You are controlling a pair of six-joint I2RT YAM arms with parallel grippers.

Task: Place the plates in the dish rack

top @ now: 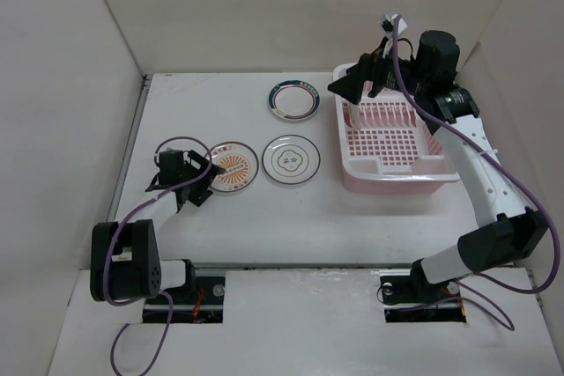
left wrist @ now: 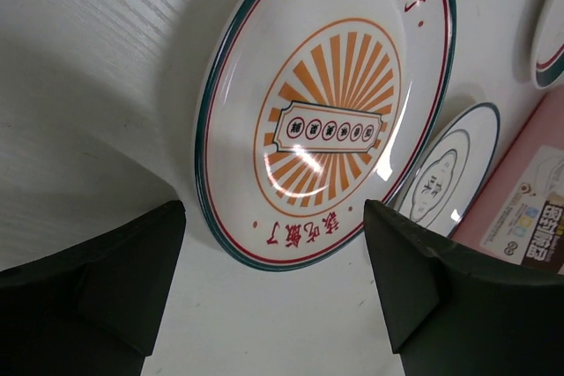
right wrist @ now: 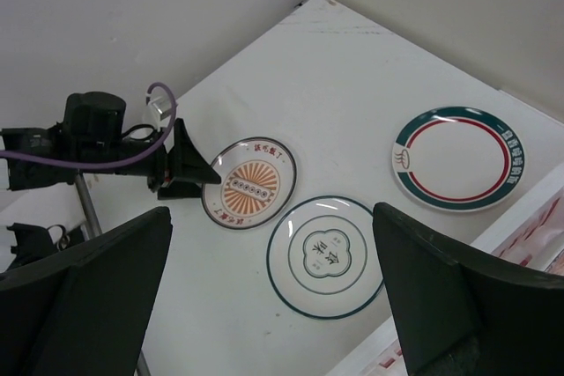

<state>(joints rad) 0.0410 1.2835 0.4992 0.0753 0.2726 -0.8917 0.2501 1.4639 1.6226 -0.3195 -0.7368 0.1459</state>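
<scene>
Left gripper (top: pixel 198 180), jaws apart, sits low at centre-left of the overhead frame with its fingers either side of the near rim of the sunburst plate (top: pixel 233 167), which lies flat on the worktop (top: pixel 220 226). No plate is lifted, and the step in hand looks like the pick-up of this one. The next move likely calls for bringing the jaws together on that thin rim, tipping it off the surface, then carrying it right to a slot.

Just right of it, close but apart, lies the ringed plate (top: pixel 290 160). The green-banded plate (top: pixel 294 100) rests above that one in the frame, nearer the back wall.

At centre-right stands the dish rack (top: pixel 397 143). Its visible slots hold nothing, so loading appears barely begun.

Right gripper (top: pixel 357 81), jaws spread wide and holding nothing, hangs over the rack's upper-left corner, hiding part of it.

Count: three plates in view, one of each pattern, all on the worktop; one rack; two grippers. Whether a second plate lies under the sunburst one cannot be told.
</scene>
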